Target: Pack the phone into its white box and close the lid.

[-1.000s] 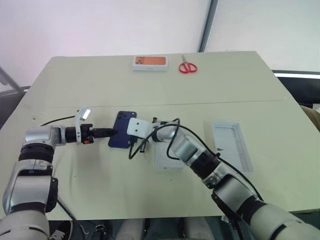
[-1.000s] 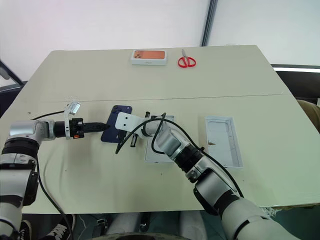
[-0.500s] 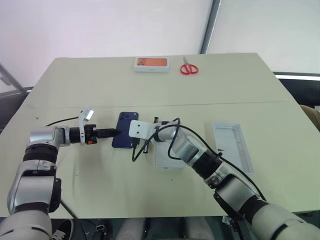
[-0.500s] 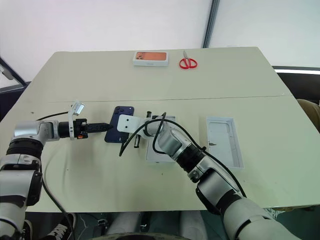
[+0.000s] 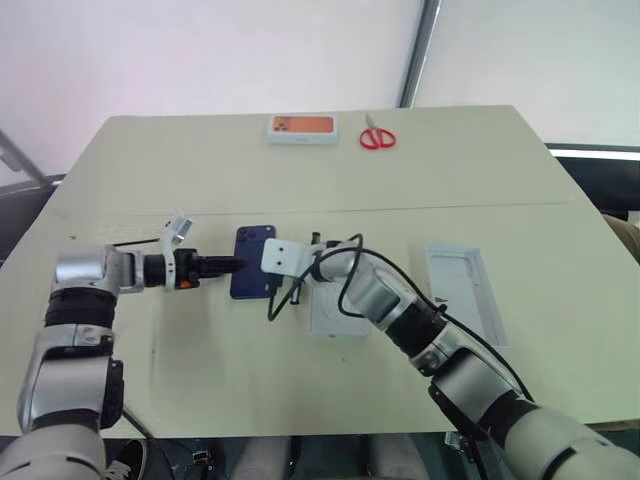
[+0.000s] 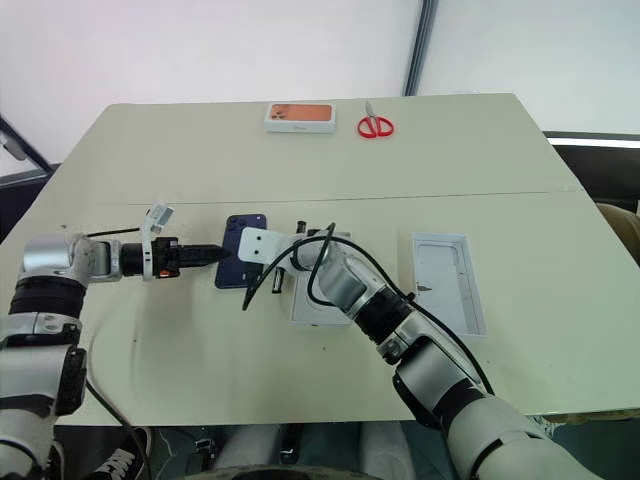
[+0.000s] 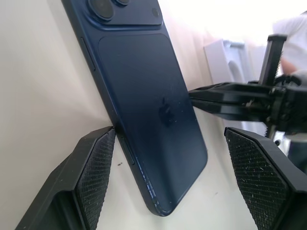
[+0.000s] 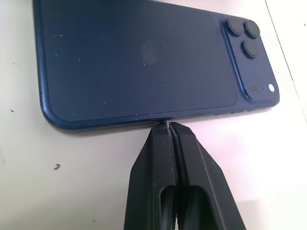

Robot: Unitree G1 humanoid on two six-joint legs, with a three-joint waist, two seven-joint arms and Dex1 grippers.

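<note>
phone (image 5: pixel 252 261) flat | left tool (image 7: pixel 168 182) spread astride | right tool (image 8: pixel 167 125) together at edge | scissors (image 5: pixel 377 135) far

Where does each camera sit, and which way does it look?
Head views: from above, forward and down over both arms, the table, the white box.
Left wrist view: along the open left gripper, whose fingers straddle the phone.
Right wrist view: along the shut right gripper, tips at the phone's long edge.
Both wrist views share the phone.

Lab-like test room, bare table (image 5: pixel 200 170), blank white walls (image 5: pixel 200 50)
</note>
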